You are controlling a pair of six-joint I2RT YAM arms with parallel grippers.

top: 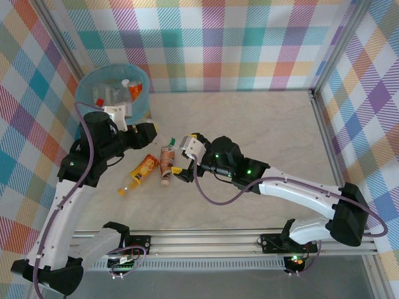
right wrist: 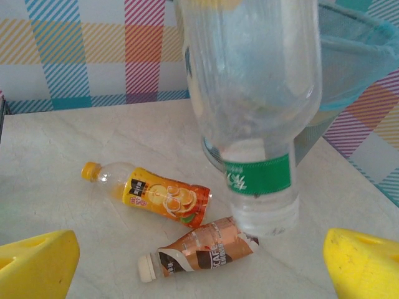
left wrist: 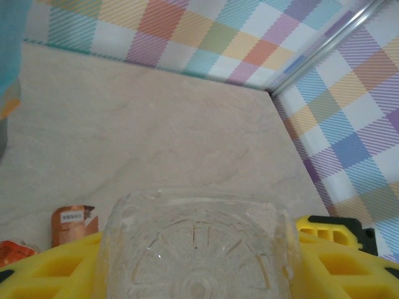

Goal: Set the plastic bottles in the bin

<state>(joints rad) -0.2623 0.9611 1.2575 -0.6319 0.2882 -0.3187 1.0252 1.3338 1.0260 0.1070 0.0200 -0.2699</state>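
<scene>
A clear plastic bottle (left wrist: pixel 196 249) with a green label (right wrist: pixel 259 174) hangs in the air. My left gripper (left wrist: pixel 196 268) is shut on it, its yellow fingers (left wrist: pixel 50 274) on either side of the bottle's end. My right gripper (right wrist: pixel 199 265) stands open just short of that bottle, with nothing between its fingers (right wrist: pixel 37 261). Below it on the table lie an orange-label bottle (right wrist: pixel 156 196) with a yellow cap and a brown-label bottle (right wrist: pixel 202 252) with a white cap. The bin (top: pixel 113 93), lined with a light blue bag, stands at the back left beside my left gripper (top: pixel 149 132) and holds several bottles (top: pixel 134 90).
Chequered walls close in the table on the left, back and right. A metal corner post (top: pixel 324 62) stands at the back right. The marble-look tabletop (top: pixel 249 124) stretches to the right of my right gripper (top: pixel 182 156). A rail (top: pixel 206 240) runs along the near edge.
</scene>
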